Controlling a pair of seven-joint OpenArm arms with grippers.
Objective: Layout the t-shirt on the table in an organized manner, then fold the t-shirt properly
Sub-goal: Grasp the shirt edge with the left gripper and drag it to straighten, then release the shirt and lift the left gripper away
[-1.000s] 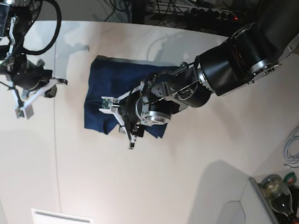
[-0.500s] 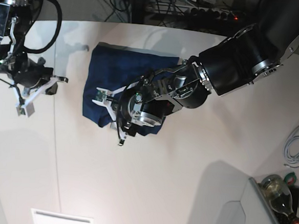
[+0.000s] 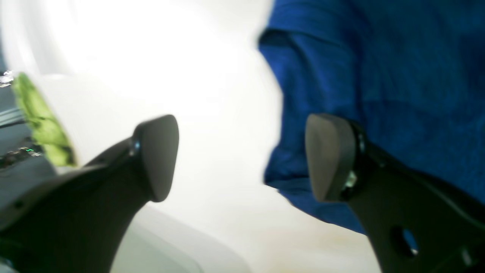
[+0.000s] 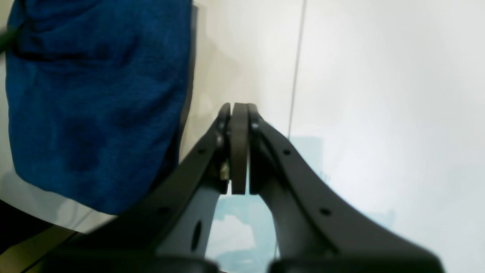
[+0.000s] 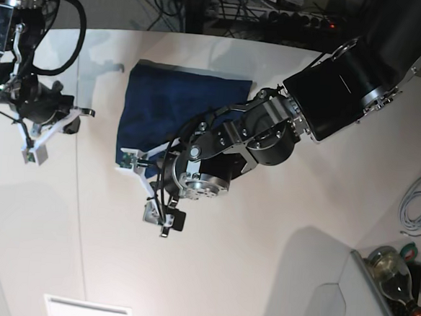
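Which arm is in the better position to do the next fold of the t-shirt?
Probably the left. The left gripper is open and sits right at the near edge of the t-shirt. The right gripper is shut and stands off to the side over the bare table, apart from the cloth.

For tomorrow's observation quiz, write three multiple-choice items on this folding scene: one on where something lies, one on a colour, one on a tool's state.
1. Where does the t-shirt lie on the table?
A. between the two arms, toward the far edge
B. hanging off the near edge
C. under the right arm

2. What colour is the t-shirt?
A. red
B. dark blue
C. white

3. How do the two tools stand?
A. both shut
B. left tool open and empty, right tool shut
C. left shut on cloth, right open

Answers:
1 A, the base view shows it flat between the arms.
2 B, both wrist views show blue fabric.
3 B, the left pads stand apart at the shirt's edge; the right pads press together over bare table.
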